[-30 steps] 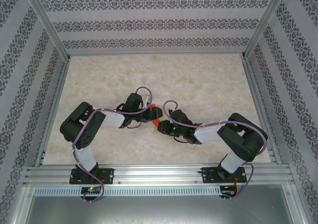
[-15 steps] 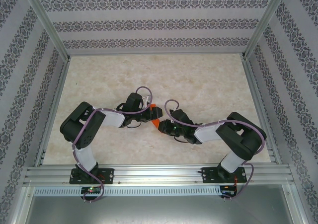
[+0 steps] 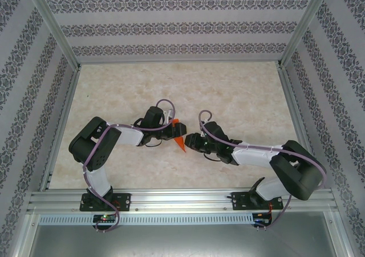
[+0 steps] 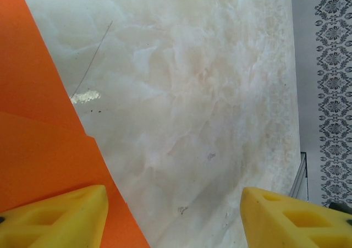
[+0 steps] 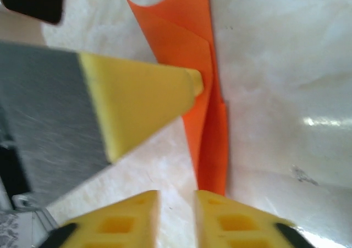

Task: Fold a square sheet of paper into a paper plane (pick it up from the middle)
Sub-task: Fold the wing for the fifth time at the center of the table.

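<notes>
Right wrist view: creasing step, open left claw (image 4: 174, 198) pinning the paper plane (image 5: 184, 39); the near-shut, empty right claw (image 5: 177, 198) should next press its fold.

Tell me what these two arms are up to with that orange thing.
They are folding a paper plane in the middle of the marble-look table. The orange paper is already a narrow, pointed, layered shape lying on the table. The left gripper is open, with one yellow finger resting on the paper. The right gripper sits just off the paper's tip, its jaws almost shut on nothing.
</notes>
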{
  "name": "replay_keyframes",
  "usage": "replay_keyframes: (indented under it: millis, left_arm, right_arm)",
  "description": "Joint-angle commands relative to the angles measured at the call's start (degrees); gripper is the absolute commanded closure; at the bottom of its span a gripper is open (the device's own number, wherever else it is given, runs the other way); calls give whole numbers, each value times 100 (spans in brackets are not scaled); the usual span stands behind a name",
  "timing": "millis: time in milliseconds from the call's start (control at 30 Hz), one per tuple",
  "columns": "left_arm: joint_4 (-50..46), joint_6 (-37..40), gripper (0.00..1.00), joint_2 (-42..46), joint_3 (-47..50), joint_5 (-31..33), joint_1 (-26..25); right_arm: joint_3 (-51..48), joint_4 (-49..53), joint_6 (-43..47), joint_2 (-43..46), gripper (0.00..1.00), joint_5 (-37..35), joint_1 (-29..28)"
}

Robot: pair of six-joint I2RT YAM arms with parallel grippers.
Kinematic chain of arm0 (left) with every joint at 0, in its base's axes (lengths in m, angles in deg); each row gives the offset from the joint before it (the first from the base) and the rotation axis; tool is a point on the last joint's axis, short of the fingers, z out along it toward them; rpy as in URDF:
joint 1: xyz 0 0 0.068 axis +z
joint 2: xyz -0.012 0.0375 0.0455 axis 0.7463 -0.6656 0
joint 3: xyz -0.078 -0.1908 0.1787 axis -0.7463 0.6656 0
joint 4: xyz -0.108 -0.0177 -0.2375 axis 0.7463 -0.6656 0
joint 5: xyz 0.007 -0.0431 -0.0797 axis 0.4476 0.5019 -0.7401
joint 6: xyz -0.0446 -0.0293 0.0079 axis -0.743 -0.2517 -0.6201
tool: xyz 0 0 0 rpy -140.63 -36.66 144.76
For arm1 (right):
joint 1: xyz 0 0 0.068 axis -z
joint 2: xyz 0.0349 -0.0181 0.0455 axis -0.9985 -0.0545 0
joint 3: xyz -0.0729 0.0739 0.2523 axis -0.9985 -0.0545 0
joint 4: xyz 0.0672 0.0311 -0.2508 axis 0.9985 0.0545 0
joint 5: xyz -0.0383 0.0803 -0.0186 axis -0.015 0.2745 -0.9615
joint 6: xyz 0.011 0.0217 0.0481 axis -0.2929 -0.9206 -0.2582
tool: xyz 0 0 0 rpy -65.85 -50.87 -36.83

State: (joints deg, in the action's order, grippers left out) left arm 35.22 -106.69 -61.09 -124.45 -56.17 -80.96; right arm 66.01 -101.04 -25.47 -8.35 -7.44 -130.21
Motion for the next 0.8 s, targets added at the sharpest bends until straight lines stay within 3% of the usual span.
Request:
replay_keyframes:
  millis: [0, 167, 433, 767]
  left_arm:
    - [-402, 134, 34, -153, -87, -43, 39]
    - [-399, 130, 34, -179, -102, -58, 38]
    - [-399, 146, 34, -204, -119, -81, 42]
    - [-416, 154, 34, -257, -166, -104, 36]
  right_arm:
    - [297, -76, 76, -138, 86, 369, 5]
    - [451, -539, -264, -713, 95, 607, 10]
    - [256, -1190, -753, -1283, 96, 606, 29]
    - [155, -1131, -724, -1678, 96, 577, 182]
